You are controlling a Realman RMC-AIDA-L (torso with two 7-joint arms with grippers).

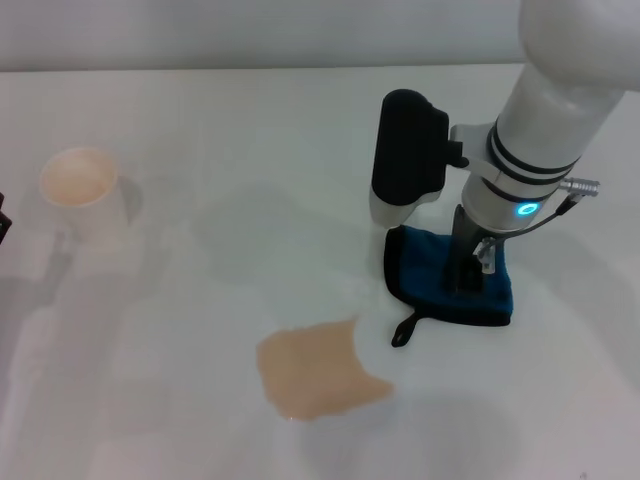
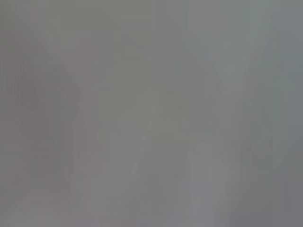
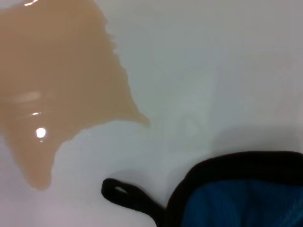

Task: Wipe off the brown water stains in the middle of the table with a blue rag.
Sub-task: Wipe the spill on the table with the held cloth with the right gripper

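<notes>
Right tool (image 1: 468, 272) pressed onto soft, black-edged blue rag (image 1: 440, 275), grip state unclear; glossy tan puddle (image 1: 315, 368) nearby on smooth white desk (image 1: 200, 150); paper cup (image 1: 78, 185) far left.

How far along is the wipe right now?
Done: the right claw has reached the blue rag and presses down on it. In hand: securing the rag. Left: the brown water stains lie whole on the table, apart from the rag; no wiping yet.

A white paper cup (image 1: 78, 187) with a beige inside stands upright, alone, far over on the left.
</notes>
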